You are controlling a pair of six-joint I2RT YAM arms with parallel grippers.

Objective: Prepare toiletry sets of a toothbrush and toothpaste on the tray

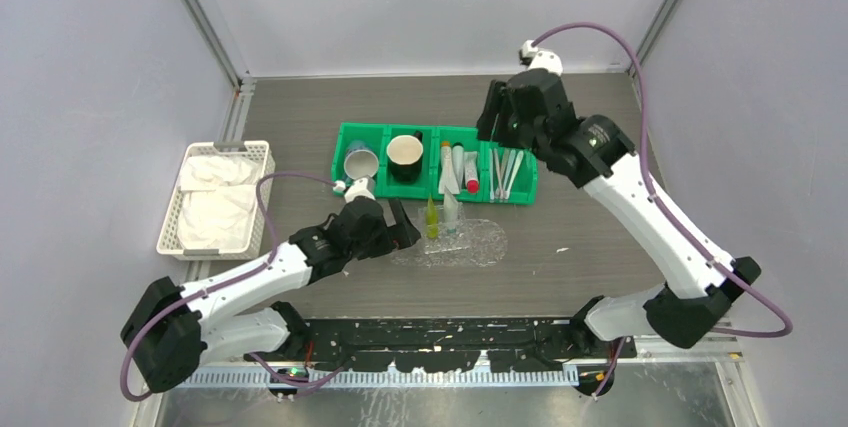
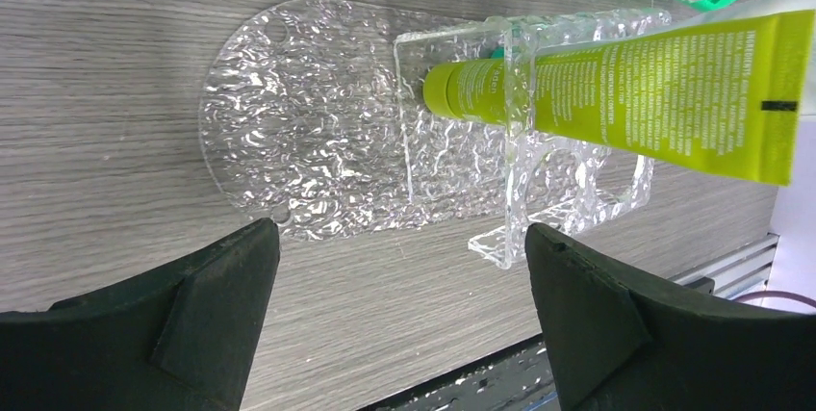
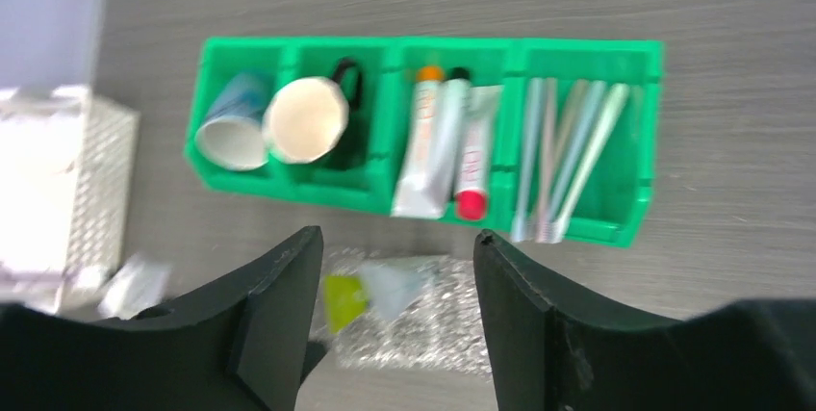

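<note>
Both empty, spread wide: left pincer (image 2: 399,247) by tray (image 2: 289,113), right pincer (image 3: 396,243) near bin (image 3: 433,45); tube (image 2: 625,93) print illegible

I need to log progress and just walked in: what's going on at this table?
The left arm's fingers hover open and empty beside the clear tray, where a yellow-green tube sits in the tray's clear holder. The right arm's fingers hang open and empty above the green bin, which holds cups, tubes and toothbrushes.
</note>
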